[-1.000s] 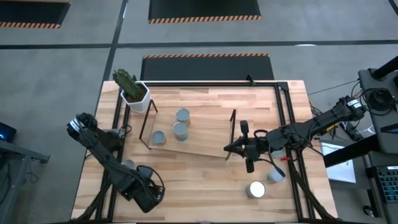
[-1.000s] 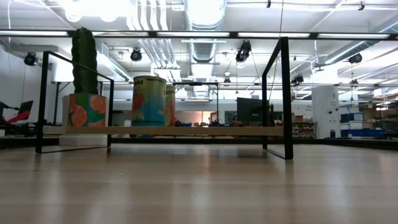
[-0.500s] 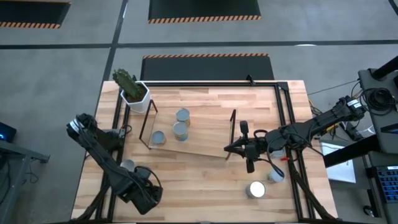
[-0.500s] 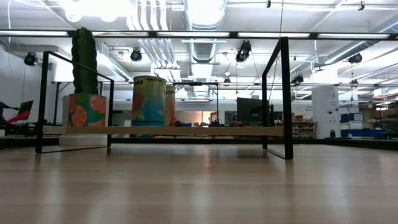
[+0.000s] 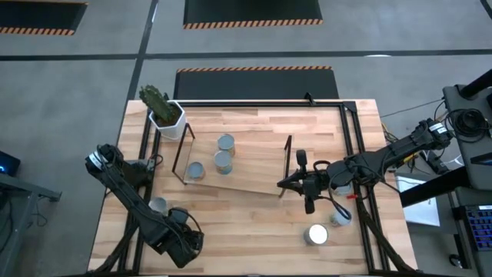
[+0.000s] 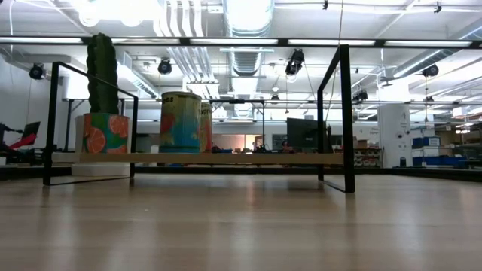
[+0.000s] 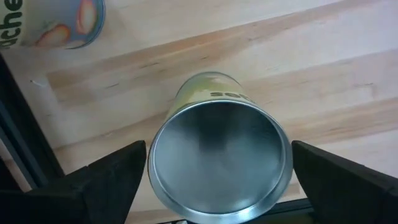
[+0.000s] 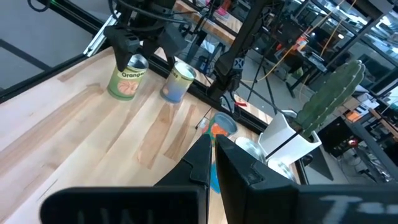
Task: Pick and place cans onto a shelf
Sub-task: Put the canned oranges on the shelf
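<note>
The step in hand looked like a pick. The left tool point(image 7: 217, 180) hung at the counter's point(image 5: 254, 211) near-left corner, spread wide astride an upright can point(image 7: 219, 158). Next it would need to lower and pinch the can, then carry it to the shelf point(image 5: 257, 165), where three cans stood. The right tool point(image 5: 282, 185), pressed together and empty, waited over the shelf's right end.
</note>
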Robot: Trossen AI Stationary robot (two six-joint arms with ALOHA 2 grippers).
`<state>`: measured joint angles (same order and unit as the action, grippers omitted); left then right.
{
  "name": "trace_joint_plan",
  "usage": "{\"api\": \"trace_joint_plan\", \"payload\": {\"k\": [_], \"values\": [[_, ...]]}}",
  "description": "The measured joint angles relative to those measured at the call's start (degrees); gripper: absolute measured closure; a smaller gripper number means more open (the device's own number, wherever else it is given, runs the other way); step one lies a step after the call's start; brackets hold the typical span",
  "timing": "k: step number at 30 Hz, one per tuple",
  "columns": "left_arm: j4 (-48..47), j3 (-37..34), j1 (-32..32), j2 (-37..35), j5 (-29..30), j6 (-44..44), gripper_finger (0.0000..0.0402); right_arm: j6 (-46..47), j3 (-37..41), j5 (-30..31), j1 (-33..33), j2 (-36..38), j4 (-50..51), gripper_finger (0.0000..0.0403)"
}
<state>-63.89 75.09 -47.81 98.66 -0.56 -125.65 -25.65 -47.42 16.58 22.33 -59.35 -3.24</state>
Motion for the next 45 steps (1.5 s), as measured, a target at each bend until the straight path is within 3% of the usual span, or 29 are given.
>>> {"api": "trace_joint_plan", "payload": {"k": [9,15,21,27,31,38,45], "values": [[0.5,0.0,0.0,0.3,-0.5,2.7,0.0093,0.0,0.0,0.0,0.0,0.0,0.0,0.039],[-0.8,5.0,1.1,0.2,-0.2,14.1,0.0098,0.0,0.0,0.0,0.0,0.0,0.0,0.039],[-2.2,15.9,7.7,2.1,6.6,46.9,0.0074,0.0,0.0,0.1,0.0,0.1,0.0,0.039],[-9.9,29.9,17.5,8.0,14.9,81.2,0.0083,0.0,0.0,0.1,0.0,0.2,0.5,0.039],[-14.7,36.5,21.8,11.8,21.1,95.9,0.0096,0.1,0.0,0.3,0.0,0.2,1.9,0.039],[-16.9,41.1,23.3,14.4,22.5,102.7,0.0122,4.2,0.0,2.8,0.0,1.3,6.4,0.039],[-9.6,38.4,20.0,14.4,22.3,104.2,0.0135,13.2,-0.1,2.9,0.8,2.8,13.0,0.039]]}}
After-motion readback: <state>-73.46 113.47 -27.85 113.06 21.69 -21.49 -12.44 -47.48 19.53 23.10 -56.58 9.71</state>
